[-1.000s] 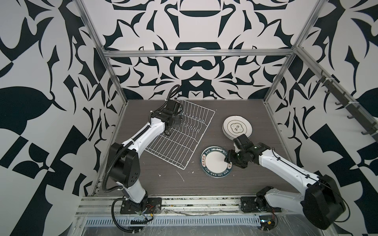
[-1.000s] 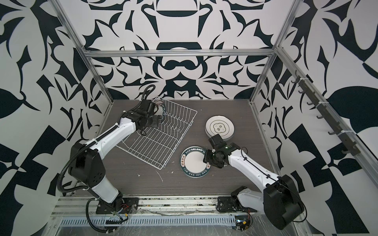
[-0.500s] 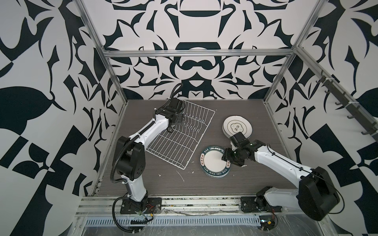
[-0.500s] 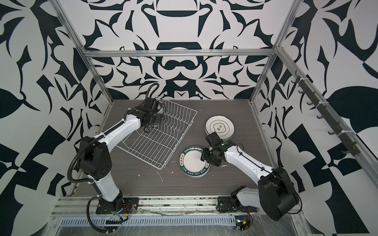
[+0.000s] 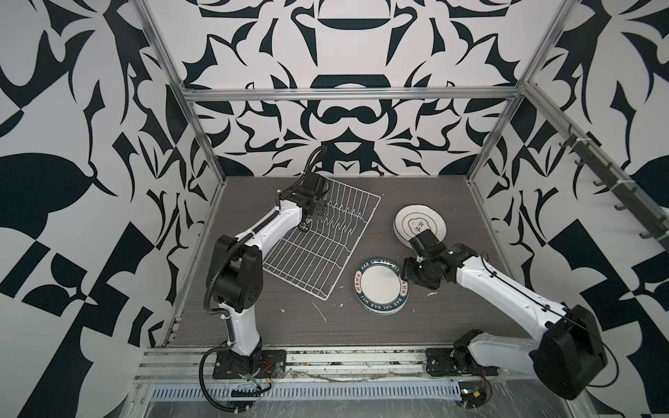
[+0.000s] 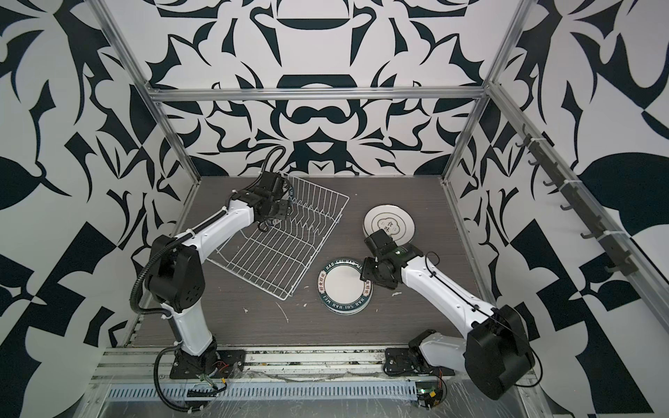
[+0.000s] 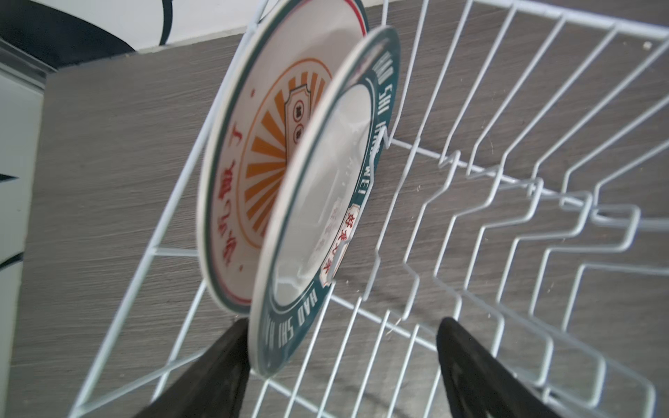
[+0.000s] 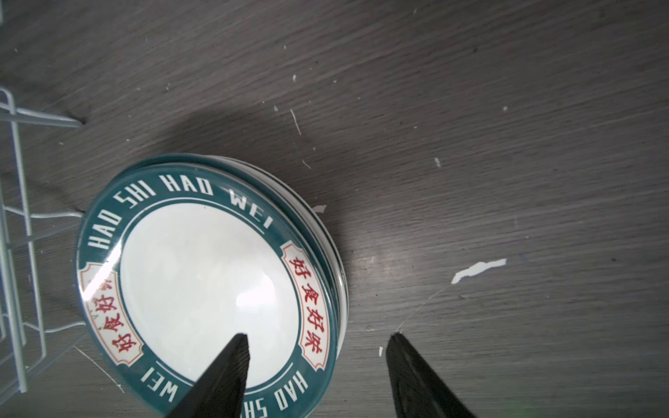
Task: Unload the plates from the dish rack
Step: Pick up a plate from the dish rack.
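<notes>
Teal-rimmed plate (image 7: pixel 318 217) in the dish rack (image 7: pixel 449 164) shows only in your left wrist view, straddled by spread left fingers (image 7: pixel 217 380); right fingers (image 8: pixel 221 383) spread too.

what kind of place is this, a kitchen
Probably a robot test cell, not a kitchen: patterned walls on an aluminium frame, left arm and right arm bolted to a front rail, a dish rack and plates on a tabletop.

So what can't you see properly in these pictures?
Left wrist view: the teal-rimmed plate covers part of the sunburst plate.
Top views: in the dish rack both are tiny, mostly behind the left gripper.
Right wrist view: the stack's top plate covers those beneath, so no count.
</notes>
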### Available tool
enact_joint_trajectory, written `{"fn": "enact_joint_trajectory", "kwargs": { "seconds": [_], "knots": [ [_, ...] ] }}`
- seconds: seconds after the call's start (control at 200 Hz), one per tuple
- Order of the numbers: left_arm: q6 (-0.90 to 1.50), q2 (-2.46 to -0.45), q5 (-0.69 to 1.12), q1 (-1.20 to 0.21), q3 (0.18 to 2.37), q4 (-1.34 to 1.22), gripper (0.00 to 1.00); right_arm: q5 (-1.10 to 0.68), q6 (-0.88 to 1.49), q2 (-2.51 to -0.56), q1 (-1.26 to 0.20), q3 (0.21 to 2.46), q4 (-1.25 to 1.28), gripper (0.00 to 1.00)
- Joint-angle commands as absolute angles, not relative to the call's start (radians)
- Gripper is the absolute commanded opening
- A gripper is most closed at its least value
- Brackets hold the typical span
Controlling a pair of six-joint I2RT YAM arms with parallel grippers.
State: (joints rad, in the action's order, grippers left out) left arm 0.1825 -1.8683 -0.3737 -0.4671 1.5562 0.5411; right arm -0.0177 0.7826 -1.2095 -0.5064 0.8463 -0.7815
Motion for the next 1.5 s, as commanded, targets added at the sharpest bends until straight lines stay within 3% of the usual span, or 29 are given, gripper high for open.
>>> {"fn": "enact_joint_trajectory", "kwargs": {
  "seconds": [0.0, 0.435, 0.66, 0.955, 1.325, 1.495],
  "knots": [
    [0.158, -1.905, -0.395, -0.458, 1.593, 0.532, 0.78, 0.018, 0.773, -1.178, -0.511, 0.865, -0.823, 0.65],
    [0.118, -1.943, -0.446, -0.44, 1.572, 0.421, 0.57, 0.006, 0.768, -1.104, -0.511, 0.816, -0.816, 0.65],
    [0.108, -1.976, -0.463, -0.44, 1.58, 0.419, 0.32, 0.009, 0.773, -1.073, -0.512, 0.797, -0.822, 0.65],
    [0.102, -1.968, -0.471, -0.44, 1.58, 0.427, 0.12, 0.005, 0.772, -1.063, -0.511, 0.791, -0.817, 0.65],
    [0.074, -1.926, -0.499, -0.44, 1.579, 0.469, 0.0, -0.012, 0.769, -1.065, -0.511, 0.771, -0.774, 0.65],
    [0.03, -1.862, -0.537, -0.457, 1.583, 0.546, 0.0, -0.013, 0.769, -1.086, -0.512, 0.78, -0.759, 0.65]
  ]
}}
